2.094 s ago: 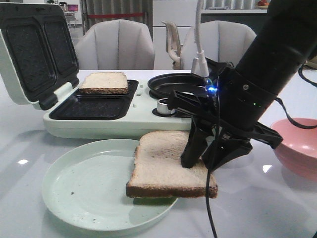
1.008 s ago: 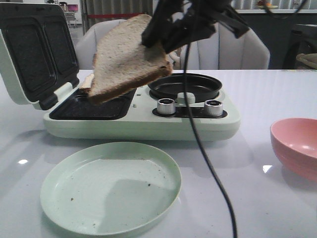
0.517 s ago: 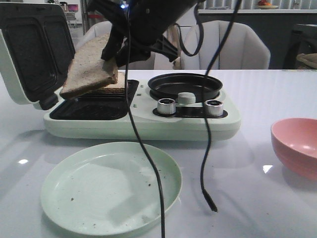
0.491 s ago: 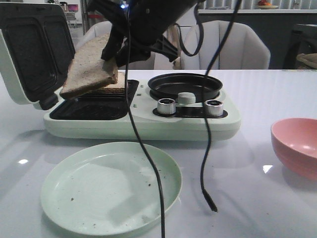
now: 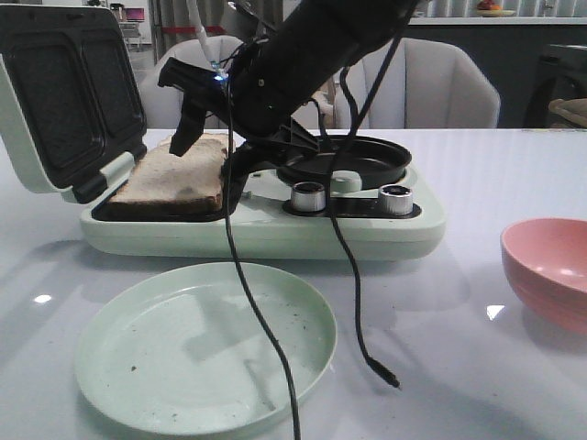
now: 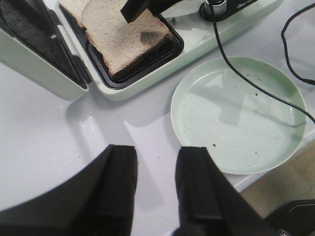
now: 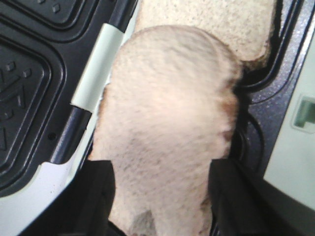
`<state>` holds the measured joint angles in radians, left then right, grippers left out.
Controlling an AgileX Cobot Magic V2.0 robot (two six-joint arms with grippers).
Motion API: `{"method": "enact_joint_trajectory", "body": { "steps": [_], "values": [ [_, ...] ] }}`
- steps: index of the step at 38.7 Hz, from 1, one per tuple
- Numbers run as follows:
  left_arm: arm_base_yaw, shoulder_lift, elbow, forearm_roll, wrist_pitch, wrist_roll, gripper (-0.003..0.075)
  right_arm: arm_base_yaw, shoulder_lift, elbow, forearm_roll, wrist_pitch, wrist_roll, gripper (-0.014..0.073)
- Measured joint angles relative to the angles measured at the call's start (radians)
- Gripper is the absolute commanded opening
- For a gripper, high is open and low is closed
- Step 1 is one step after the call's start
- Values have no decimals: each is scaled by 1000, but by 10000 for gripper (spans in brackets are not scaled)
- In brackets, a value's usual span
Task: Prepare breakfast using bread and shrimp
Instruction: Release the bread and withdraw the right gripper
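Your right pincer (image 5: 206,151) is spread over the pale beige bread slice (image 5: 176,174), which lies in the near tray of the open mint-green sandwich maker (image 5: 275,225), at eleven o'clock from the round pale green plate (image 5: 128,353). Your left pincer (image 6: 155,189) hangs spread above the white counter (image 6: 44,147), holding nothing.

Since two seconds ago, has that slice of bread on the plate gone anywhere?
Yes. The bread has left the green plate and gone back and left into the sandwich maker, with the right claw around it.
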<state>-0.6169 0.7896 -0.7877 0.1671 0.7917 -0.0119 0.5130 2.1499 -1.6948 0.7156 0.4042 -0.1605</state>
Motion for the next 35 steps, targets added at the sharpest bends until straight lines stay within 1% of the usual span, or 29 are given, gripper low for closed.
{"method": "enact_joint_trajectory", "body": {
  "steps": [4,7,9,13,19,23,26,30,35],
  "values": [
    [0,0,0,4,0,0,277,-4,-10,-2,-47,46,0,547],
    [0,0,0,4,0,0,277,-8,-46,-2,-116,104,0,547],
    [0,0,0,4,0,0,277,-9,-85,-2,-185,149,0,547],
    [0,0,0,6,0,0,277,-10,-196,-2,-368,287,30,547],
    [0,0,0,6,0,0,277,-10,-346,-2,-716,503,200,547],
    [0,0,0,6,0,0,277,-10,-441,32,-853,590,278,547],
    [0,0,0,6,0,0,277,-10,-530,87,-890,611,300,547],
    [0,0,0,6,0,0,277,-10,-653,214,-896,606,307,547],
    [0,0,0,6,0,0,277,-10,-815,400,-896,553,309,547]
  ]
}}
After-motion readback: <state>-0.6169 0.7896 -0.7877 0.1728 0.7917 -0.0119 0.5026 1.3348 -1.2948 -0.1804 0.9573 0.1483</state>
